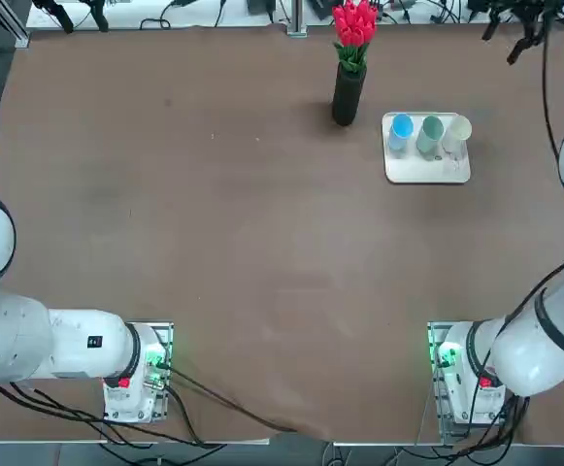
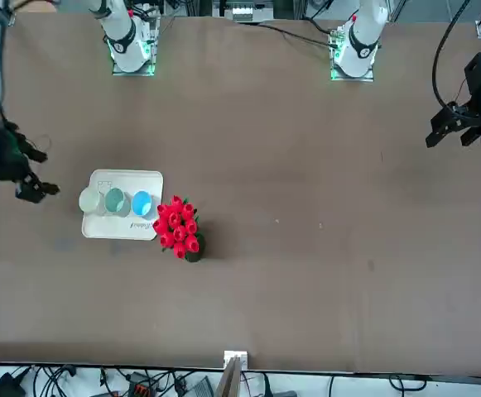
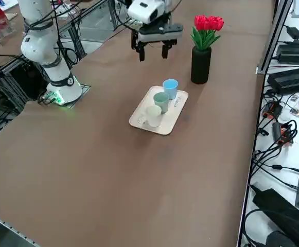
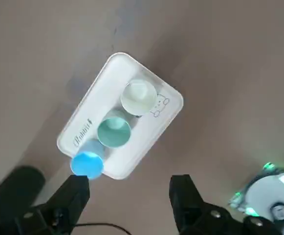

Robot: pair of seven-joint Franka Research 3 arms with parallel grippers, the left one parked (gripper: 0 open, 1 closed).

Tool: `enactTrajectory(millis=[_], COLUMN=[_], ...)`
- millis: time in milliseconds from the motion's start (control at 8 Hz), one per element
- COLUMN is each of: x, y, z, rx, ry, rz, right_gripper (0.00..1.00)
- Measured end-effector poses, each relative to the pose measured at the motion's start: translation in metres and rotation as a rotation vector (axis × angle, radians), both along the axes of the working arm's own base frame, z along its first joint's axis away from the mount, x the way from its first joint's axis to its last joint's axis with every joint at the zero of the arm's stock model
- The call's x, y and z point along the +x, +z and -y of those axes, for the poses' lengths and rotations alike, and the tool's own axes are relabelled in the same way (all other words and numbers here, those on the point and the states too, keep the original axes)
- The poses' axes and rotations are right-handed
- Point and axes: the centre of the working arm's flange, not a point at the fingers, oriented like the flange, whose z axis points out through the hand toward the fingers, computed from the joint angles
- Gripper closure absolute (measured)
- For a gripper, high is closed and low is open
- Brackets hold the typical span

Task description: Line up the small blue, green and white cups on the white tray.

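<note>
The small blue cup (image 1: 400, 131), green cup (image 1: 430, 133) and white cup (image 1: 456, 134) all stand upright on the white tray (image 1: 427, 173), which sits near the far right of the brown table (image 1: 214, 243) as the robot faces it. They form a single row along one edge of the tray, close together, blue nearest the black vase with red flowers (image 1: 348, 87), green in the middle, white at the outer end. The vase stands just beside the tray, apart from it.

The right gripper (image 3: 152, 51) hangs above the table, clear of the tray and off to its side, with its fingers spread wide and nothing between them. No cup is touched.

Judgement: the placing step appears complete; all three cups are on the tray and in line. What is left, if anything, is for the arm to withdraw. That calls only for a path that stays high over the cups and away from the tall vase, which would tip easily if brushed. No adjustment of the row looks necessary.
</note>
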Motion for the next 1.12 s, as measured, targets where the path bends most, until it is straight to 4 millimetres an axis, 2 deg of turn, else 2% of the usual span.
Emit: enactTrajectory(millis=[250, 500, 1000, 1125], x=[-0.006, -0.008, -0.007, -0.007], y=[0.04, 0.067, 0.072, 0.084], z=[0.003, -0.002, -0.005, -0.008], rx=[0.036, 0.034, 0.034, 0.031], ry=[0.162, 0.206, 0.236, 0.285], rz=[0.055, 0.095, 0.106, 0.134], right_gripper=[0.0, 0.0, 0.0, 0.0])
